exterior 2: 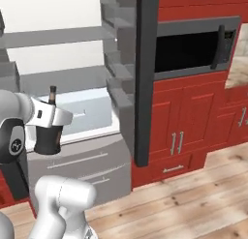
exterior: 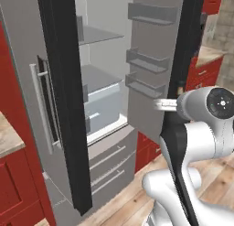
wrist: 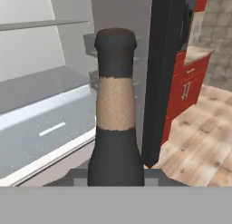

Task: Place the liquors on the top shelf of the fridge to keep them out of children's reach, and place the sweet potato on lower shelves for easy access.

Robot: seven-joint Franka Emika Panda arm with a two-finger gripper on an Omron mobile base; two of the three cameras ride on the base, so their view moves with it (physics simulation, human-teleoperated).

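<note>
Gripper (exterior 2: 48,129), left of the right base frame, is clamped on the black bottle (exterior 2: 48,136), 1 of the 2 liquors. The bottle stands upright, its thin neck rising above the hand; in the hand view that neck, with a tan band, runs up the centre.

The bottle sits in front of the open fridge (exterior: 59,129), level with the pale blue drawer (exterior 2: 92,112), well below the top shelf (exterior: 98,36), a grey slab at upper centre of the left base frame.

Progress, judged: 1 bottle is in hand and none can be seen shelved; the top shelf and the lower shelf (exterior: 98,78) look bare where visible. All 3 placements appear outstanding.

Hidden: fingertips, behind the bottle body. The fridge door cuts off the left part of both shelves.
</note>
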